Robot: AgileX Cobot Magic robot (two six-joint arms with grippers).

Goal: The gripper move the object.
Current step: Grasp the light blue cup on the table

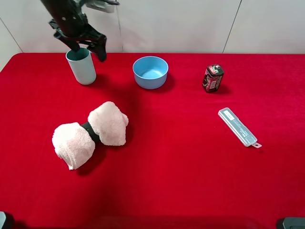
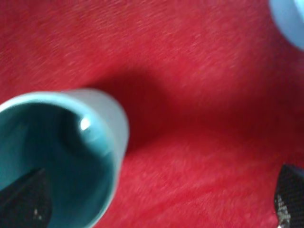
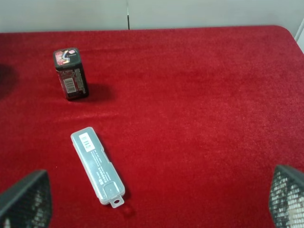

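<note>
The teal-green cup [image 1: 81, 66] stands upright at the back left of the red table. My left gripper [image 1: 86, 47] hangs right above its rim, open. In the left wrist view the cup [image 2: 61, 156] fills the lower left. The left gripper [image 2: 156, 199] has one fingertip [image 2: 23, 202] over the cup's mouth and the other [image 2: 289, 194] well outside the cup wall. The jaws are not touching the cup as far as I can tell. My right gripper [image 3: 154, 199] is open and empty above the cloth. It does not show in the exterior high view.
A light-blue bowl [image 1: 150, 71] stands right of the cup. A pink rolled towel with a dark band [image 1: 90, 133] lies in front of the cup. A small black box [image 1: 213, 78] and a clear flat plastic case [image 1: 238, 127] lie on the right. A white wall is behind.
</note>
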